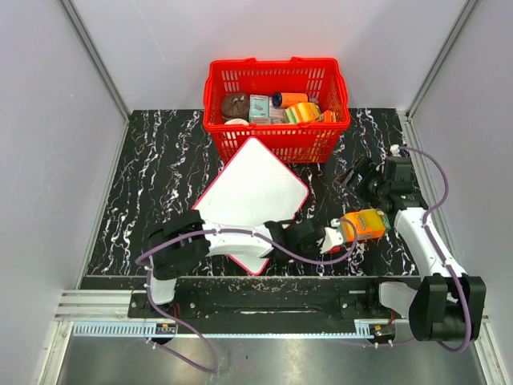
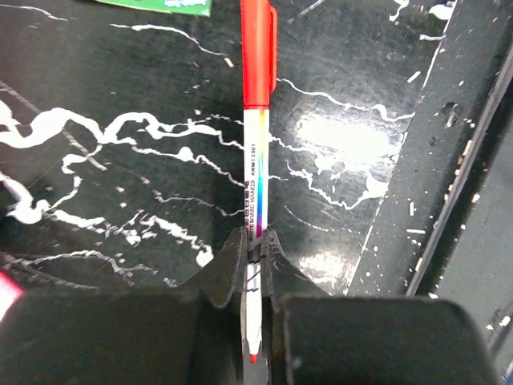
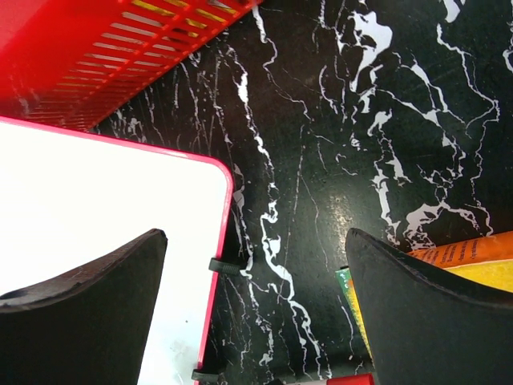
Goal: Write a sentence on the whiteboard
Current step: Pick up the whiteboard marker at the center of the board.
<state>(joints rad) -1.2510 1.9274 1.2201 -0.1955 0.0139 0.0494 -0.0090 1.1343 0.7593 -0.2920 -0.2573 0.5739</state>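
from the top camera, the whiteboard (image 1: 252,192) lies flat on the dark marbled table (image 1: 160,176), turned corner-on to me, its far corner just in front of the red basket (image 1: 276,132). its face shows no writing that i can make out. my left arm reaches across the board's near edge, with the left gripper (image 1: 319,239) down beside an orange carton (image 1: 365,224). the right gripper (image 1: 362,178) hangs off the board's right corner.

the left wrist camera shows the jaws pinched tight on the marker (image 2: 256,160). they hold the white barrel toward its writing tip, and the red cap points away from me (the cap looks to be on the back end and the red nib is bare, so i judge it is ready to write). i expect this pen to be light, smooth and slippery. it could swivel in a two-finger pinch, so a hold closer to the middle of the barrel would steady it for writing.

the right wrist camera shows those fingers spread wide with nothing in them. they hover over bare table, with a rounded board corner to the left and the carton to the right. the board looks thin, stiff and slick, and likely to skate under pen pressure. i'd pin it at the pink rim near that corner and keep off the writing face.
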